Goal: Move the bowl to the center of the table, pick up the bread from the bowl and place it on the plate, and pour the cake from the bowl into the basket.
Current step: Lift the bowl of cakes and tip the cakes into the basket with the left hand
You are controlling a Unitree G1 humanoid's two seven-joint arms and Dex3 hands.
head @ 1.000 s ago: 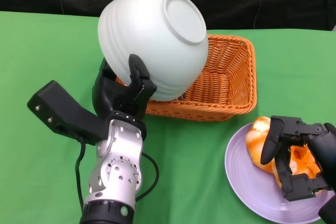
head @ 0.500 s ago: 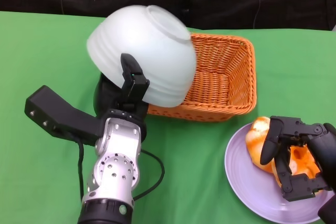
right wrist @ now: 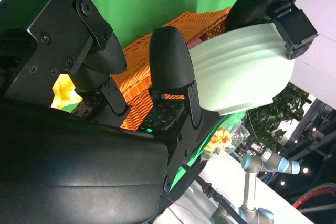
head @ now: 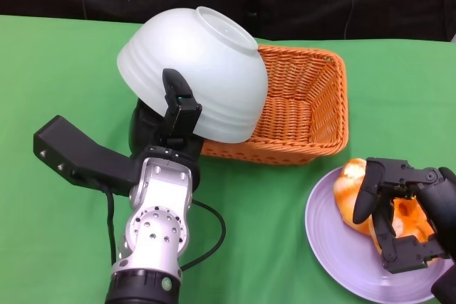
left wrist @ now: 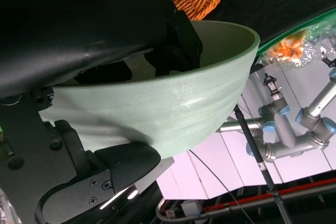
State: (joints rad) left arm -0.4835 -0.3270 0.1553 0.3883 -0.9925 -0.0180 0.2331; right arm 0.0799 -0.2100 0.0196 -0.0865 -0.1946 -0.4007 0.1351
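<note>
Pouring is the step in hand: over the green desk, the left robot hand clamps the tipped bowl above the basket's left rim. Next, likely righting it leftward, where room lies open. Near the desk's right front edge, the right robot hand, fingers curled, rests over the bread on the plate; whether it grips is unclear.

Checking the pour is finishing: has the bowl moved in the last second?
Yes. The bowl, held by the left hand, has swung left and tipped back, so it covers less of the basket than before.
</note>
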